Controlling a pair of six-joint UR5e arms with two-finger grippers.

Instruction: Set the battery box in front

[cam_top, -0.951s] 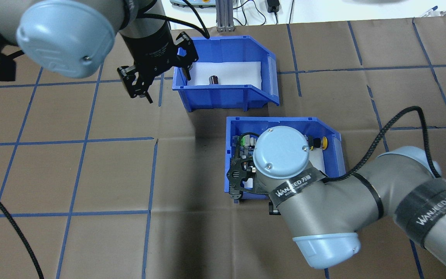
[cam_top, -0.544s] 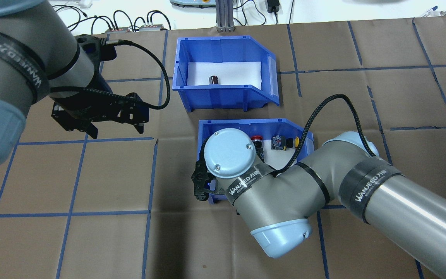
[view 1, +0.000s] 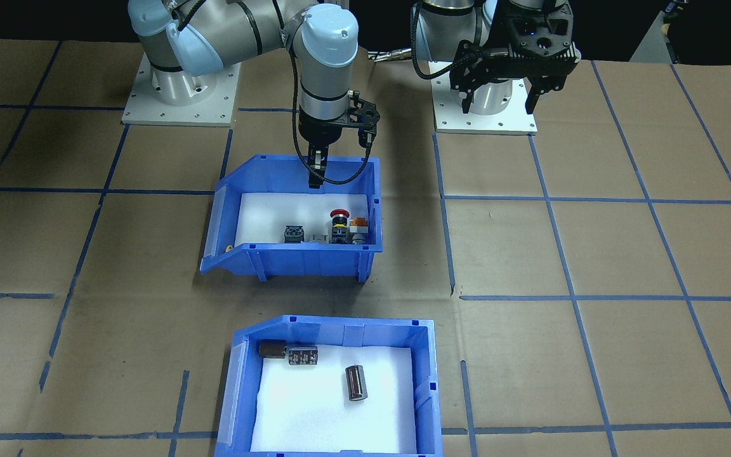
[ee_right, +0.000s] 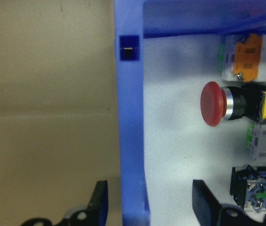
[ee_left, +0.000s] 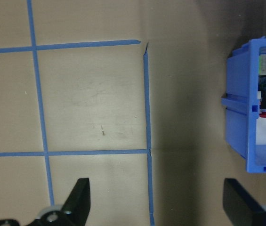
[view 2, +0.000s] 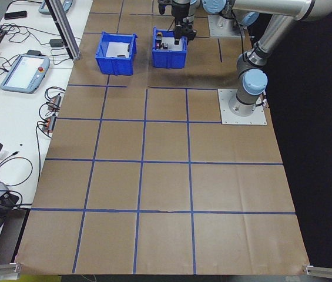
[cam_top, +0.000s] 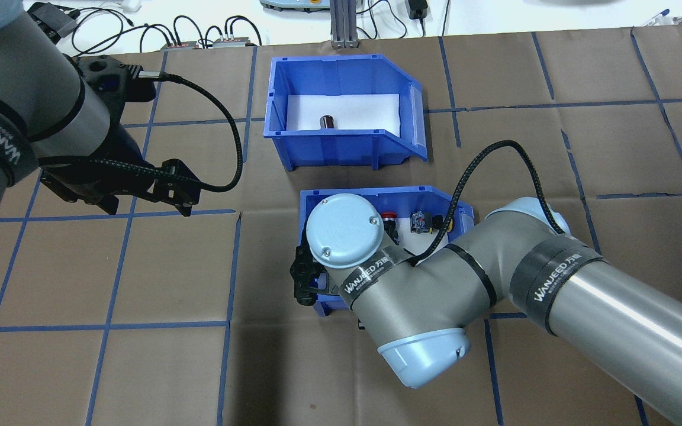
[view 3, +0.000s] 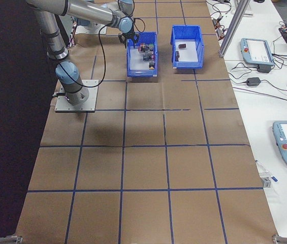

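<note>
Overhead view: we see the stiff, light battery box (cam_top: pixel 341 112) at 12 o'clock; grab its rim. Left gripper (ee_left: pixel 154 207) wide open, empty; right gripper (ee_right: pixel 149 207) open astride the switch bin (view 1: pixel 296 254) wall.

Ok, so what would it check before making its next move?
1. Right gripper open, straddling the switch bin wall: ok.
2. Its fingers clear of the red button: ok.
3. Left gripper open above bare table: ok.
4. Battery box upright, cylinders inside: ok.
5. Neither gripper on the battery box: ok.
6. Battery box already at the intended front spot: cannot tell.
</note>
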